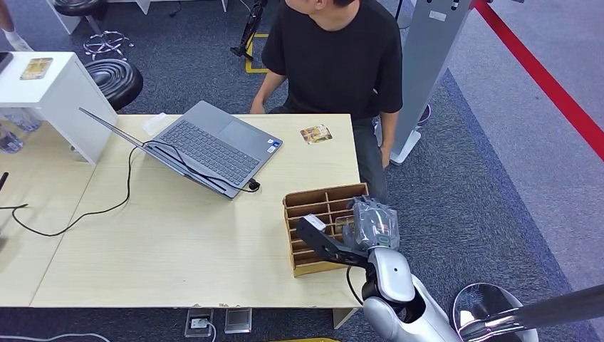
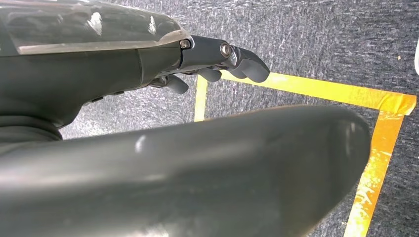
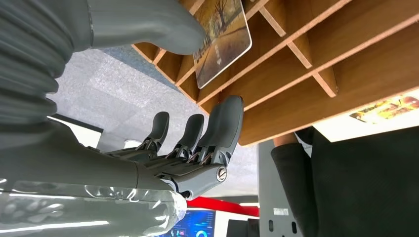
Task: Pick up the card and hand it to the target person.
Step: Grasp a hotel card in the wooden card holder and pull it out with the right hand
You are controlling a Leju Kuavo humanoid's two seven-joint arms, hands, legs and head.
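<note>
A card (image 3: pixel 222 34) printed with an autumn road stands upright in a slot of the wooden organizer (image 1: pixel 322 201) at the table's near right corner. My right hand (image 1: pixel 340 234) reaches over the organizer. In the right wrist view its thumb (image 3: pixel 148 24) lies against the card's edge, while its fingers (image 3: pixel 210 131) stay spread outside the box wall and grip nothing. My left hand (image 2: pixel 217 59) hangs over the carpet, its fingers loosely extended and holding nothing. A person in a black T-shirt (image 1: pixel 335 57) sits at the table's far side.
A second picture card (image 1: pixel 315 133) lies flat on the table near the person. An open grey laptop (image 1: pixel 206 146) with a black cable sits mid-table. A white shelf (image 1: pixel 50 92) stands at the left with black stools behind it. Yellow tape (image 2: pixel 316 91) marks the floor.
</note>
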